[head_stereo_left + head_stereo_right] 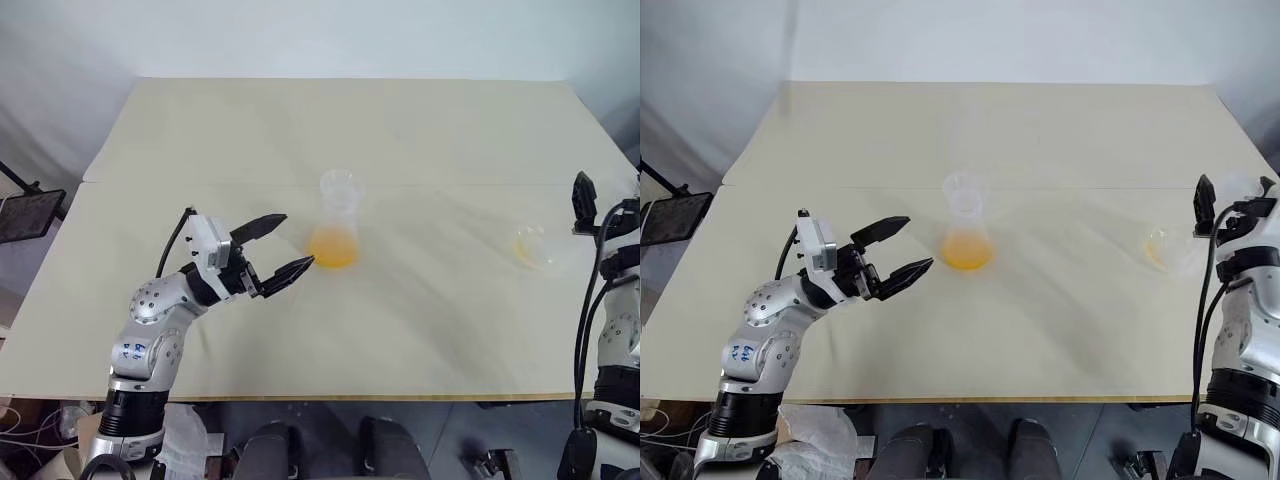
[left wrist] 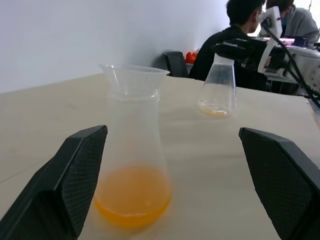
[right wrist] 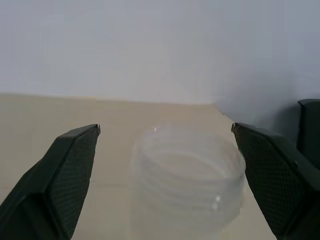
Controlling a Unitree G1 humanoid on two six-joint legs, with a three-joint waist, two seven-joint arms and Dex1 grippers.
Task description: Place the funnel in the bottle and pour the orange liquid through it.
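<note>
Two clear flasks stand on the pale table [image 1: 420, 330]. Near the table's middle is the bottle [image 1: 336, 222], upright, with the funnel [image 2: 133, 77] seated in its neck, so the mouth looks flared. A pool of orange liquid [image 1: 333, 247] fills the bottom of the bottle. Close to the right edge of the table stands the second flask [image 1: 538, 247], also upright, with only a thin yellowish film left at its base.

From the near left side, the left gripper [image 1: 279, 248] reaches toward the bottle with its two black fingers spread wide. Its fingertips are just beside the bottle without touching it, and nothing is between them. In the left wrist view the bottle stands between the fingers, nearer one of them.

At the right edge of the table, the right gripper [image 3: 165, 131] has its fingers spread wide apart too. In the right wrist view the rim of the second flask sits between the fingers, blurred, with a gap on the left side only, so the flask is not gripped.

Beyond the table, a seated person [image 2: 235, 40] shows in the left wrist view.
</note>
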